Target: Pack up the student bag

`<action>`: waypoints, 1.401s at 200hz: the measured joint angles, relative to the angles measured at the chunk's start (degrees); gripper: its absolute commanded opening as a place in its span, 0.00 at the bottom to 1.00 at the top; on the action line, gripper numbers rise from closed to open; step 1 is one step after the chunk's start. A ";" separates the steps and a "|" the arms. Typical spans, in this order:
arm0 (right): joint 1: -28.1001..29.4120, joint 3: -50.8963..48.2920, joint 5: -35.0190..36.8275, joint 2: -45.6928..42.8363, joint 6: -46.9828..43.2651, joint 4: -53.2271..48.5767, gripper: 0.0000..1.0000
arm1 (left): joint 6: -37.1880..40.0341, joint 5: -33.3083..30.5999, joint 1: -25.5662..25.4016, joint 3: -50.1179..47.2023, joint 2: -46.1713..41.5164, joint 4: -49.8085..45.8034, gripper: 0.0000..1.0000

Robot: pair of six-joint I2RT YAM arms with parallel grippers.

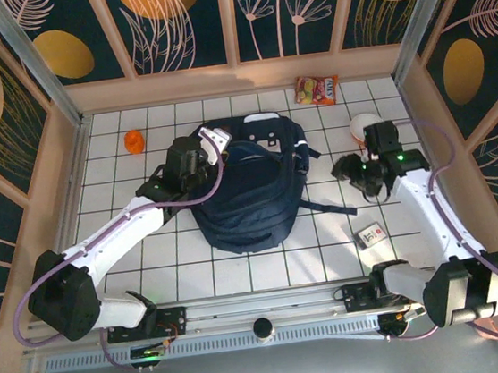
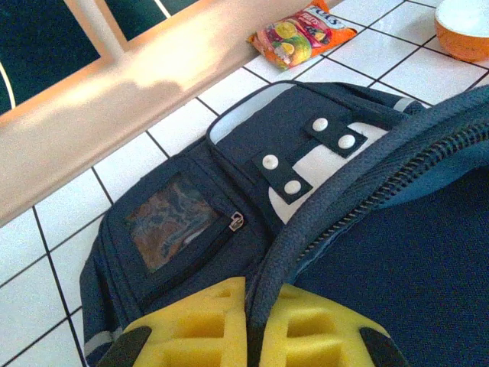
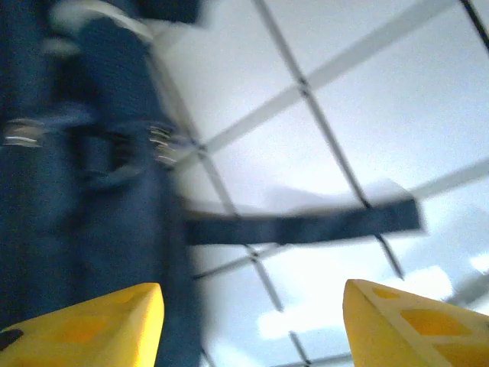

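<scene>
**Left Clamp on the Bag's Mouth, Right Jaws Released Beside It**

Top external view. Student bag (image 1: pixel 253 186) mid-table on the white tiled table (image 1: pixel 149 261), long axis running from the far wall toward the arm bases, top end farthest away. Left gripper (image 1: pixel 213 146) at the bag's far-left corner, touching it, clenched on the edge of the opening. Right gripper (image 1: pixel 353 172) just beside the bag's right flank, apart from the fabric, with a loose strap (image 1: pixel 328 206) trailing out toward it. Elsewhere: snack packet (image 1: pixel 317 89) by the far wall, bowl (image 1: pixel 366 126) behind the right gripper, small orange object (image 1: pixel 134 142) far left, small flat packet (image 1: pixel 371 235) near the right arm.

Left wrist view. Yellow fingers (image 2: pixel 199 325) pressed together around the zippered rim (image 2: pixel 359 180), navy fabric pinched between them. White buckle patch (image 2: pixel 306 164) and front zip pocket straight ahead; snack packet and bowl beyond.

Right wrist view, blurred. Yellow fingers (image 3: pixel 99 317) set wide, nothing between them: released. Bag to the left, strap stretched across the tiles ahead.

Judged: left arm the nearer one and already holding the mouth up; packing likely to turn on the right arm, with the bag to its left and loose items close behind and beside it.
</scene>
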 measured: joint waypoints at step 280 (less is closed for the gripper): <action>-13.70 -20.33 2.19 7.80 15.19 1.01 0.46 | -12.70 7.34 0.59 -0.02 1.07 1.14 0.00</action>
